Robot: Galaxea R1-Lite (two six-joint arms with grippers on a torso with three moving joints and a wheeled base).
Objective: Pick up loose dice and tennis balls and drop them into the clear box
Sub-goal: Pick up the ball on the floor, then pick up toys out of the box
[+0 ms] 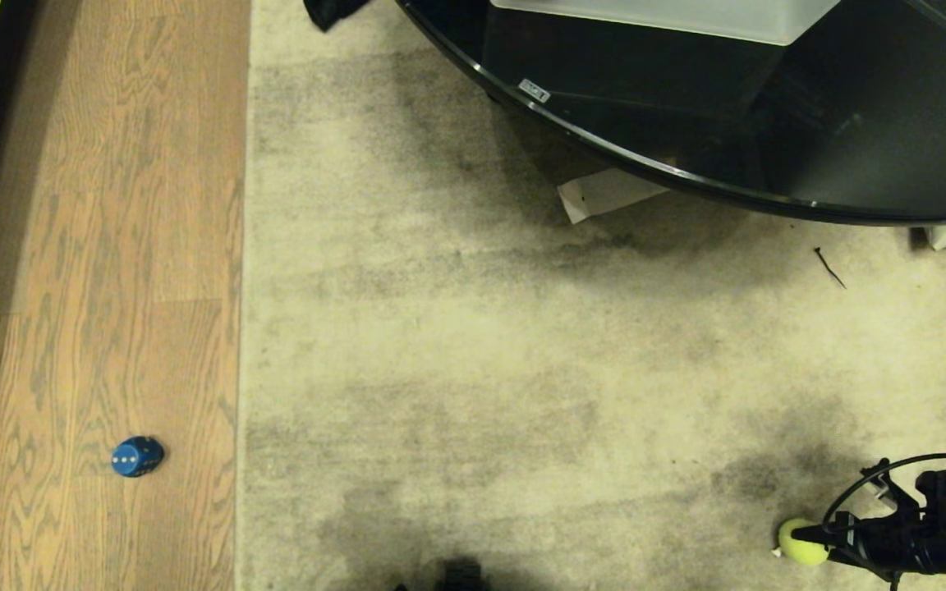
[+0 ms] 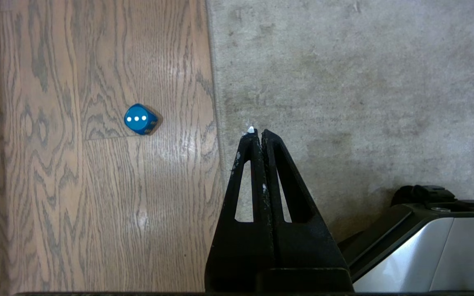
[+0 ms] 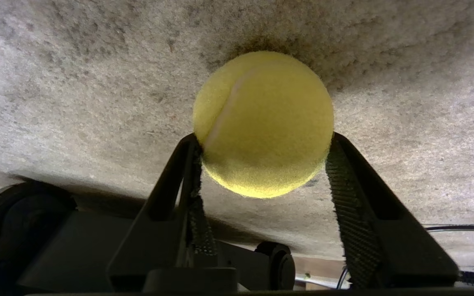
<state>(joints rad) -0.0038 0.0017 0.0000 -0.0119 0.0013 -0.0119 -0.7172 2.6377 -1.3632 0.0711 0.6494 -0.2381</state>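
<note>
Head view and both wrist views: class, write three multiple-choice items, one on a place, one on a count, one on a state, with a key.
1. The blue die lies on:
A. wood floor
B. carpet
C. black table

2. White dots on the die's facing side in the left wrist view:
A. one
B. three
C. six

3. The right hand is:
A. far from the ball
B. closed on nothing
C. around the tennis ball

Key:
1 A, wood planks surround it.
2 B, three dots in a row.
3 C, both fingers flank the ball.
</note>
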